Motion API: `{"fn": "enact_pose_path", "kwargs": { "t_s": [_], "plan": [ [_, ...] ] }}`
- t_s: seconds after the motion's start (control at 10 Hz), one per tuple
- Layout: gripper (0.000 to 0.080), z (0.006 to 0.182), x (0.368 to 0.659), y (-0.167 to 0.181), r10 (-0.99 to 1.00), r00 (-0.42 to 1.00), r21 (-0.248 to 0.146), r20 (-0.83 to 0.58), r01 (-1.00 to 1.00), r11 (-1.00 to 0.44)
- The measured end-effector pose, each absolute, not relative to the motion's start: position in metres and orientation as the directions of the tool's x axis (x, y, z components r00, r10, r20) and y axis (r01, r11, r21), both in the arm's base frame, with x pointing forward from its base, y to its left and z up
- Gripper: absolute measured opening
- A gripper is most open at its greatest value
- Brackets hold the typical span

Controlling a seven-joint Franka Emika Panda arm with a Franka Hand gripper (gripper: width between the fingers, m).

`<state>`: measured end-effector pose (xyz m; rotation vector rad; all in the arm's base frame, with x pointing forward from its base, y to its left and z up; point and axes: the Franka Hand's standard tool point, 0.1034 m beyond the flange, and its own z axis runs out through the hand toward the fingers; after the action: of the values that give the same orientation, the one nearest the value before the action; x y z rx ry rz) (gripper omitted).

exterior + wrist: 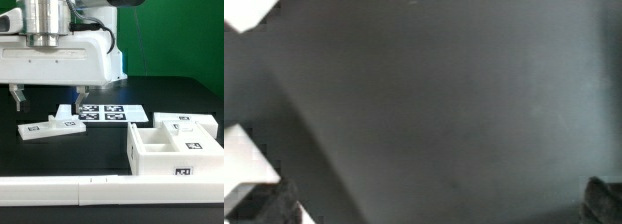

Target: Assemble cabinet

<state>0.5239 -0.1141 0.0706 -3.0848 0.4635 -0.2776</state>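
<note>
1. At the exterior view's left, the gripper [46, 99] hangs from the arm's broad white head, above the black table [170, 95]. Its two dark fingers [15, 97] point straight down and stand as far apart as they go. Nothing is between them and they hold nothing. The tips hover well above the tabletop, not touching it as far as can be seen.
2. Just below and in front of the gripper, the flat white panel [50, 127] lies flat on the table. It carries small black-and-white tags on its upper face. It lies near the fingers, but neither one touches it.
3. To the right of the panel, further back on the table, the marker board [110, 110] lies flat, showing four black tags. One finger hangs close to its left end.
4. At the exterior view's right, the cabinet box [175, 148] stands upright on the table, well apart from the gripper. Its open top shows inner compartments. One tag sits on its front face and others sit on its top and left side.
5. Along the front edge, the long white rail [100, 186] runs from left to right, in front of the panel and the box.
6. The wrist view shows mostly bare dark table [438, 100], blurred, with the dark fingertips [260, 205] in two corners of the frame and nothing between them. A pale sliver at one edge is too blurred to identify.
</note>
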Motion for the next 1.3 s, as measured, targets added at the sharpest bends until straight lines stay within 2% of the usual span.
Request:
{"fn": "enact_pose_path", "kwargs": {
  "t_s": [0.2, 0.4, 0.7, 0.8, 0.9, 1.1, 1.3],
  "plan": [
    [0.0796, 0.066, 0.515, -0.116, 0.088, 0.993, 0.013, 0.085, 0.087, -0.996],
    [0.0796, 0.059, 0.506, -0.108, 0.278, 0.960, 0.011, 0.042, 0.278, -0.961],
    [0.0796, 0.059, 0.502, -0.115, 0.433, 0.901, 0.027, 0.024, 0.432, -0.902],
    [0.0796, 0.057, 0.499, -0.115, 0.460, 0.888, 0.021, 0.004, 0.460, -0.888],
    [0.0796, 0.048, 0.489, -0.111, 0.507, 0.860, -0.008, -0.060, 0.507, -0.862],
    [0.0796, 0.038, 0.478, -0.109, 0.548, 0.830, -0.018, -0.101, 0.549, -0.836],
    [0.0796, 0.038, 0.478, -0.110, 0.542, 0.835, -0.016, -0.099, 0.543, -0.840]
  ]
}}
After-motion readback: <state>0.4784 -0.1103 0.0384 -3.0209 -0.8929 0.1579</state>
